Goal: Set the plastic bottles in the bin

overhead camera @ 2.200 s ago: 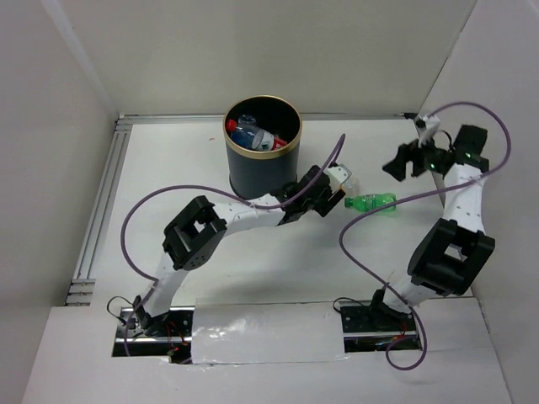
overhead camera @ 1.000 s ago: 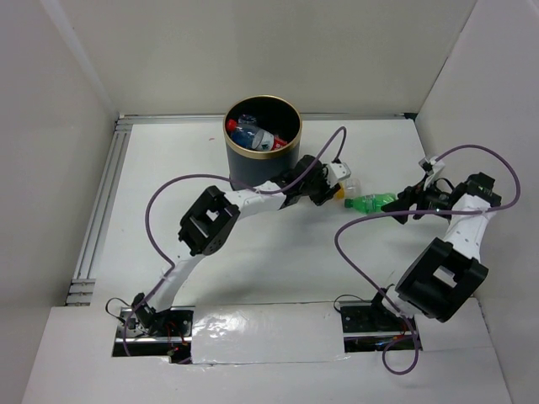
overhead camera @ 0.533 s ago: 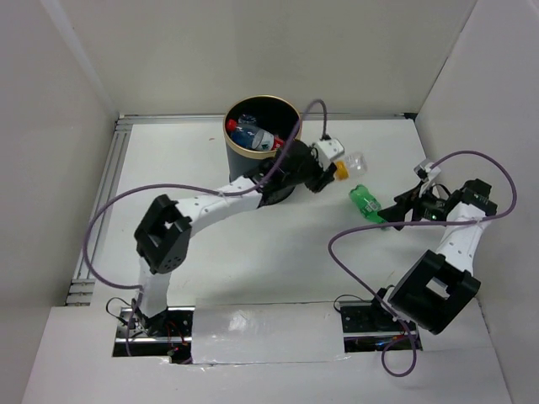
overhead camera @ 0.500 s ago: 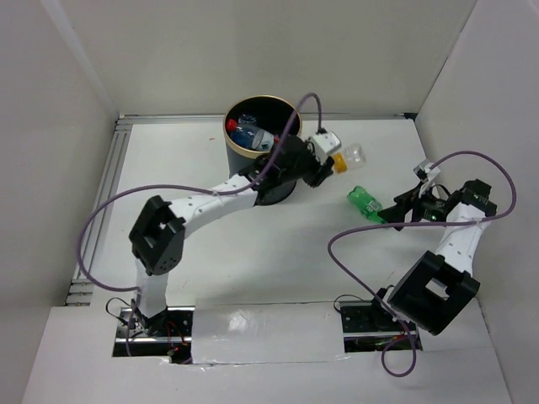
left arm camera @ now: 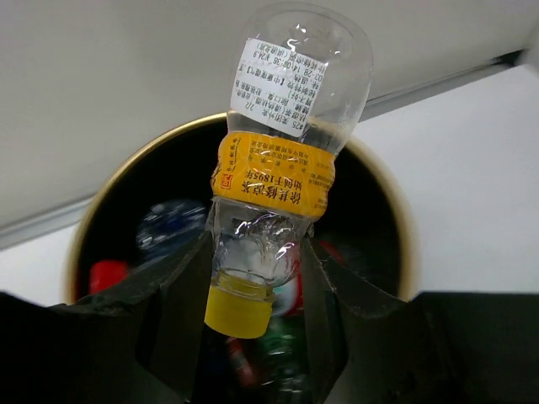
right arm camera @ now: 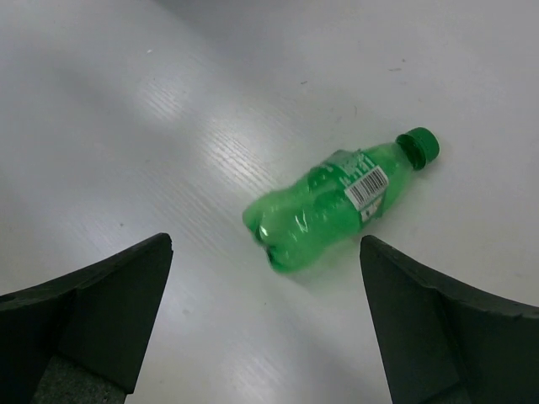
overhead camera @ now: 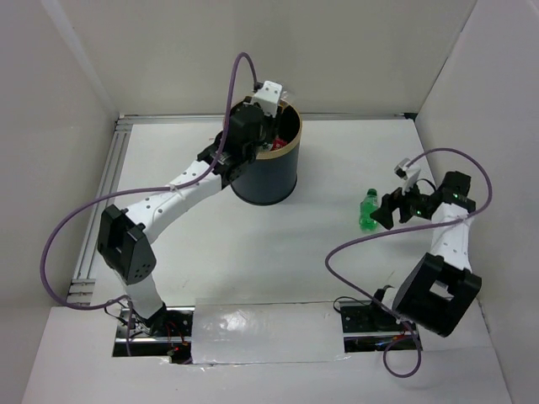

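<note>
Over the bin [overhead camera: 268,172] mouth: left claw [left arm camera: 253,286] clenched on a yellow-labelled bottle [left arm camera: 278,168], cap down.
Inside the bin: other bottles [left arm camera: 168,236], partly hidden.
Right of the bin, well apart: green bottle [right arm camera: 324,210] lying on the desk [overhead camera: 210,244]; right claw [right arm camera: 263,252] spread wide above it, holding nothing.
Hazard: an off-centre release may strike the bin's edge and bounce out; the round green bottle may roll from closing fingers.

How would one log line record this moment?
left gripper: holds yellow-label bottle over bin | right gripper: open, facing green bottle lying on table
</note>
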You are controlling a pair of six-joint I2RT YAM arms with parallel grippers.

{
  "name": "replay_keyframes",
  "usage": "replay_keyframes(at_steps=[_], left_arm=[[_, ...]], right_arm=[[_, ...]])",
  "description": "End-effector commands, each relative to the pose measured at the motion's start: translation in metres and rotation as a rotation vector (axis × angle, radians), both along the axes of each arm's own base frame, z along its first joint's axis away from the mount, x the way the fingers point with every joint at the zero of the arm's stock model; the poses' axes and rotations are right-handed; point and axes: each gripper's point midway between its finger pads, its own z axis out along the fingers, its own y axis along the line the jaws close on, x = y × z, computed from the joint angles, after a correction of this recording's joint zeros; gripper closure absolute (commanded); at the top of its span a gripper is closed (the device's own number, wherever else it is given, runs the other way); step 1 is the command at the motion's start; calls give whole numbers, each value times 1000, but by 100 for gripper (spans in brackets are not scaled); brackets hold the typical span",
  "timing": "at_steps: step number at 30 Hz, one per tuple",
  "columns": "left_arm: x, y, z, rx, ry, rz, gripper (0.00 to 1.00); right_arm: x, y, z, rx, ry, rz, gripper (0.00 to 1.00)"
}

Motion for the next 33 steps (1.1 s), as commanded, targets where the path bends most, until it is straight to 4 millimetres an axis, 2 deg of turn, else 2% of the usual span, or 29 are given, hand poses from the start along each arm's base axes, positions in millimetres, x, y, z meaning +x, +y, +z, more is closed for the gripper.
replay_keyframes(at_steps=[1, 2, 3, 4, 5, 6, 7, 8, 10, 11, 12, 14, 15, 16, 17, 18, 19, 21, 22, 24, 25, 26, 27, 28, 29, 30, 31, 32, 33], left_arm=[[15, 46, -19, 40, 57, 209, 97], [13, 47, -30, 57, 85, 211, 80], [12, 48, -39, 56, 101, 213, 63], [10, 51, -38, 49, 101, 227, 42], [7, 53, -40, 53, 106, 227, 6], [6, 55, -35, 49, 91, 225, 0], [4, 59, -29, 47, 73, 234, 0], [-4, 58, -14, 39, 41, 219, 0], [-14, 56, 0, 13, 6, 195, 0], [-22, 53, 7, 7, -12, 179, 0], [-35, 50, 21, -14, -46, 145, 0], [-51, 43, 26, -30, -58, 96, 0], [-68, 36, 28, -37, -60, 41, 0], [-76, 34, 28, -38, -61, 25, 0], [-85, 32, 22, -52, -41, 12, 0], [-100, 23, 4, -27, -15, -34, 0], [-113, 27, 5, -41, -11, -50, 0], [-132, 25, -15, -54, 39, -77, 0], [-147, 20, -43, -34, 93, -102, 0], [-172, 18, -57, -122, 159, -151, 0], [-189, 18, -90, -102, 221, -167, 0], [-198, 19, -101, -128, 253, -177, 0], [-208, 22, -103, -208, 284, -170, 0], [-222, 23, -131, -197, 342, -190, 0], [-231, 21, -138, -222, 365, -213, 0], [-238, 21, -145, -262, 395, -210, 0], [-250, 23, -162, -261, 433, -225, 0], [-252, 24, -170, -269, 448, -218, 0], [-258, 21, -176, -293, 471, -222, 0]], right_arm=[[29, -1, -10, -93, -36, 46, 1], [36, -4, -12, -115, -20, 30, 1], [52, -4, -17, -119, -10, 21, 1], [56, -5, -20, -81, 44, -30, 1], [66, -10, -15, -71, 55, -56, 1], [68, -11, -28, -31, 128, -84, 1], [70, -12, -31, 11, 177, -132, 1], [70, -15, -35, 17, 215, -167, 1], [74, -20, -39, 12, 226, -228, 1], [72, -26, -51, -27, 259, -282, 1], [80, -23, -53, -68, 232, -282, 1], [82, -23, -59, -115, 222, -278, 1], [83, -18, -73, -137, 247, -241, 1], [83, -16, -82, -156, 268, -226, 1], [84, -20, -92, -208, 285, -231, 1], [81, -20, -107, -230, 325, -221, 4], [86, -21, -111, -254, 321, -226, 5], [86, -34, -120, -321, 334, -246, 7], [85, -36, -124, -336, 343, -242, 11], [78, -39, -133, -370, 366, -222, 17], [73, -42, -134, -374, 383, -216, 21], [70, -40, -135, -372, 388, -196, 32], [73, -40, -127, -359, 359, -167, 39], [67, -37, -119, -338, 361, -142, 48], [68, -30, -108, -313, 340, -100, 65], [71, -22, -94, -299, 297, -38, 71], [85, -7, -63, -238, 203, 32, 75], [80, 9, -39, -204, 176, 95, 78], [85, 23, -17, -198, 102, 178, 79]])
